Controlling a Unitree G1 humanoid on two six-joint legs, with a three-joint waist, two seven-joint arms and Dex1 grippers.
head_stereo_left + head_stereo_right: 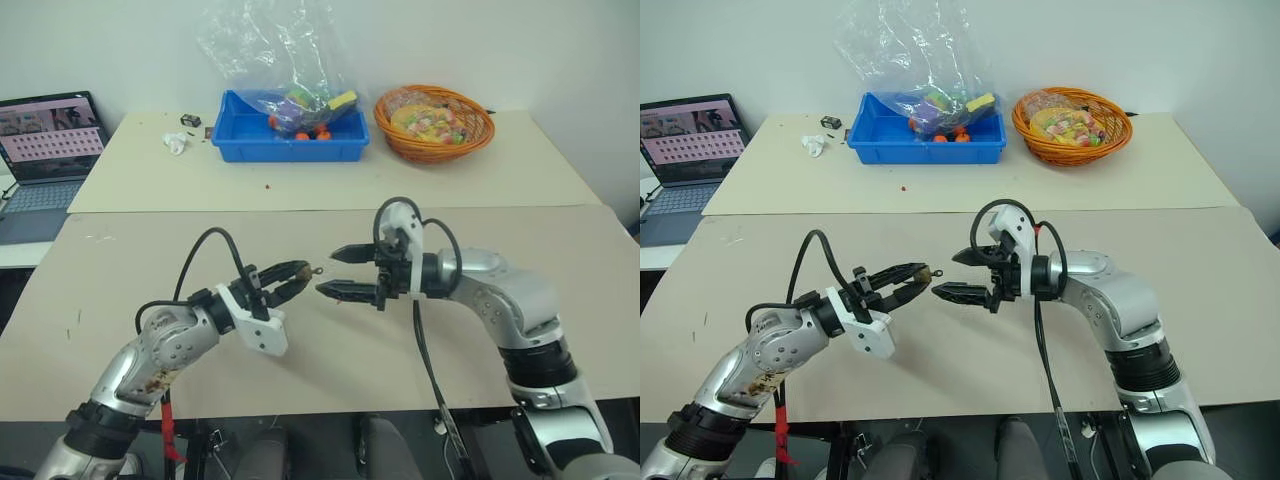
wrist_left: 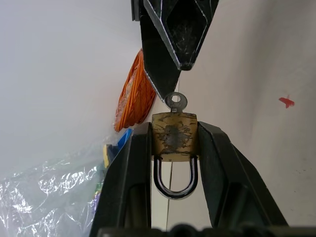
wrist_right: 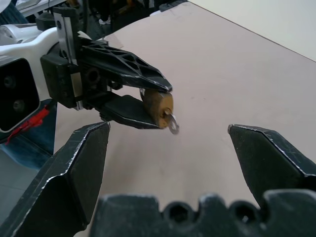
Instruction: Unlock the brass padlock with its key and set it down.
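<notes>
Now: lock pinched, key awaiting.
Left gripper [image 1: 296, 279] clamps the brass padlock [image 2: 173, 136]; key [image 2: 176, 102] protrudes toward the spread right gripper [image 1: 334, 272].

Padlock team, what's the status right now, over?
Left tool shut on the brass padlock, held above the table. Key sits in the lock. Right tool open, facing the key, not touching. Nothing between them.

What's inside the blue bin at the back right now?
The blue bin holds a clear plastic bag with colourful items, orange and yellow among them. The bin's wall and the crumpled bag cover the rest.
</notes>
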